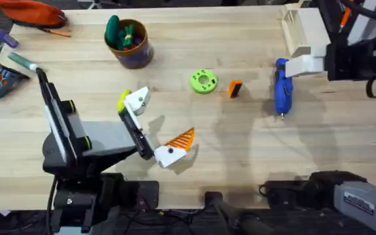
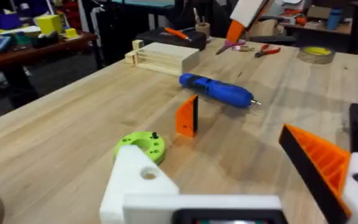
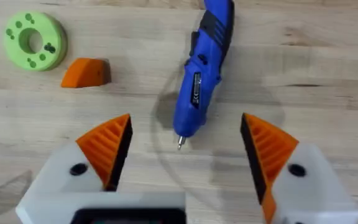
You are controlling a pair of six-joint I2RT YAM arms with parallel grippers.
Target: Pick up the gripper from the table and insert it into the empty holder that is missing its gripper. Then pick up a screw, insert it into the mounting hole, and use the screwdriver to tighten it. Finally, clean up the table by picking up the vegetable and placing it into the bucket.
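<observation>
The loose orange gripper (image 1: 235, 89) stands on the desk (image 1: 253, 156) between the lime-green disc (image 1: 203, 81) and the blue screwdriver (image 1: 281, 87), apart from both and untouched. The left arm's fingers are spread wide near the desk's middle: one white mount carries an orange pad (image 1: 181, 138), while the other, the holder (image 1: 138, 100), is bare, which explains why the spare piece waits on the desk. In the left wrist view the holder (image 2: 135, 177) shows its open mounting hole, with the disc (image 2: 140, 146), the gripper (image 2: 188, 116) and the screwdriver (image 2: 216, 89) lined up beyond it.

The right gripper (image 3: 180, 149) hovers open above the screwdriver (image 3: 201, 74), both orange fingers (image 3: 107, 146) intact, the tool's metal tip lying between them. The gripper (image 3: 87, 72) sits off to one side of it, just beside the disc (image 3: 35, 40), where a dark speck, possibly a screw, rests.

The bucket (image 1: 130, 43) stands toward the far left, already holding green toys. A yellow-green bit just beside the holder may be the vegetable; I cannot be sure. Insertion appears not yet begun, and the right arm seems better placed to fetch the piece.
</observation>
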